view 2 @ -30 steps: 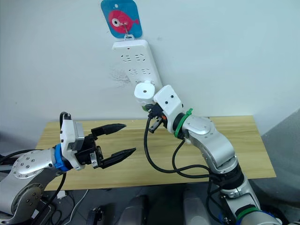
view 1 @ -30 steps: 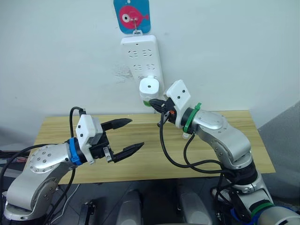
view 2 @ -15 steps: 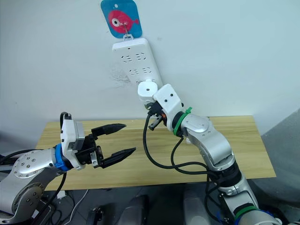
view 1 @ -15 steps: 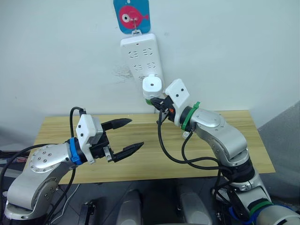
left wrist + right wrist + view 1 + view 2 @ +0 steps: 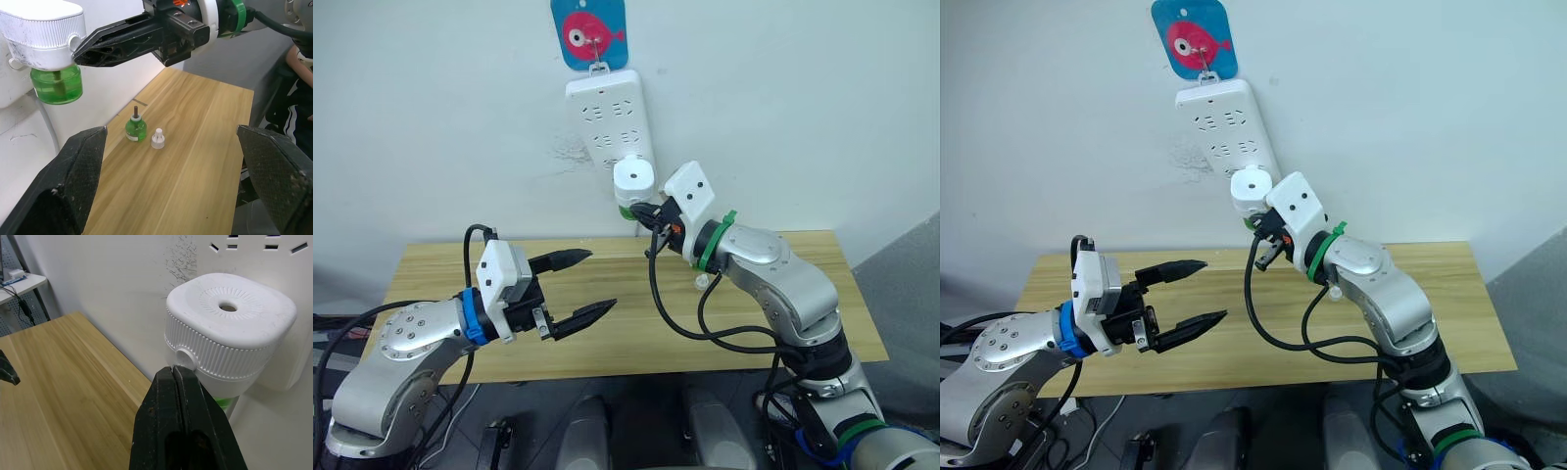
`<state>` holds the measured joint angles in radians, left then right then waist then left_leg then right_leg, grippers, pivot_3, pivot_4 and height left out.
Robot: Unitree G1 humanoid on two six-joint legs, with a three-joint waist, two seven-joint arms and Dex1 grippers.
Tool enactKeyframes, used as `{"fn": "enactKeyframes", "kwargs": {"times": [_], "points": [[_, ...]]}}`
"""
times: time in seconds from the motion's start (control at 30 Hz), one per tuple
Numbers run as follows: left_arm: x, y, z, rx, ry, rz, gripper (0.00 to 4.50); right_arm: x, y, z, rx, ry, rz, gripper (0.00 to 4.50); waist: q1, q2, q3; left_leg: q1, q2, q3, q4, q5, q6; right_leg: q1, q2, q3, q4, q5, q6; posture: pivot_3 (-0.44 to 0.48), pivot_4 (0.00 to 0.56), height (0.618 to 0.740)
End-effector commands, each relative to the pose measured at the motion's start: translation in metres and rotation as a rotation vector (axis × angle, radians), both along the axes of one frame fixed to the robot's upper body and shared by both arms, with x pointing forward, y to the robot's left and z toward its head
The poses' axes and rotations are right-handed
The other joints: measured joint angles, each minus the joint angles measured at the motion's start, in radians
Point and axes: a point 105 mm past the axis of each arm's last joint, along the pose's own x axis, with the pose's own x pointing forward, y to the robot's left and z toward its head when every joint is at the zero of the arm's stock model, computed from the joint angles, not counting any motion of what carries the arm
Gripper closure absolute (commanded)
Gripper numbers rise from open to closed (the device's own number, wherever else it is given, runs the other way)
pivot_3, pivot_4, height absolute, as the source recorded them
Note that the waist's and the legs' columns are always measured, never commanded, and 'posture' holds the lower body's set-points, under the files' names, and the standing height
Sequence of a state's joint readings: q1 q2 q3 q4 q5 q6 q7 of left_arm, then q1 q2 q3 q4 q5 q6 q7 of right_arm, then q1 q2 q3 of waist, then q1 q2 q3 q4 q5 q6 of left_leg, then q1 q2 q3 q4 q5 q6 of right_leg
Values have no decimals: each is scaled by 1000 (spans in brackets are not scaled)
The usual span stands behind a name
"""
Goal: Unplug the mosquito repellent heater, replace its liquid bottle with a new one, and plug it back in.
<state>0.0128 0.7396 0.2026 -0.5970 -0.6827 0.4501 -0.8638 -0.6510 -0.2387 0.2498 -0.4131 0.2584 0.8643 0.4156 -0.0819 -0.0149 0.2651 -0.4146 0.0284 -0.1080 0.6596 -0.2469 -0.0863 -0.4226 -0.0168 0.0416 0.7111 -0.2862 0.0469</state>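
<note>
while right gripper (image 5: 177, 377) touches heater (image 5: 230, 328), no writing readable

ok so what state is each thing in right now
mosquito repellent heater: at the power strip, green bottle attached underneath
power strip: hanging on the wall
spare green bottle: upright on the table, uncapped
white cap: on the table beside it
left gripper: open, empty
right gripper: shut, tips against the heater
</note>
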Motion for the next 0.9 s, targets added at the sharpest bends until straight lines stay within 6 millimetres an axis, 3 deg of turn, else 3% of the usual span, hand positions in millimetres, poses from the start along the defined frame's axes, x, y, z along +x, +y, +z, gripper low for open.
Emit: {"fn": "enactKeyframes", "kwargs": {"times": [0.03, 0.3, 0.9], "points": [[-2, -3, 7, -12, -39, -14, 0, -8, 0, 25, 39, -81, 31, 4487, 0, 0, 0, 0, 0, 0, 0, 0, 0, 0, 0, 0, 0, 0, 0, -61, 195, 725], [0, -3, 8, -17, -46, -8, 0, -22, 4, 21, 7, -50, 121, 4487, 0, 0, 0, 0, 0, 0, 0, 0, 0, 0, 0, 0, 0, 0, 0, -62, 199, 725], [0, -3, 8, -17, -48, -12, 0, -14, 10, 21, 6, -73, 86, 4487, 0, 0, 0, 0, 0, 0, 0, 0, 0, 0, 0, 0, 0, 0, 0, -56, 198, 725]]}}
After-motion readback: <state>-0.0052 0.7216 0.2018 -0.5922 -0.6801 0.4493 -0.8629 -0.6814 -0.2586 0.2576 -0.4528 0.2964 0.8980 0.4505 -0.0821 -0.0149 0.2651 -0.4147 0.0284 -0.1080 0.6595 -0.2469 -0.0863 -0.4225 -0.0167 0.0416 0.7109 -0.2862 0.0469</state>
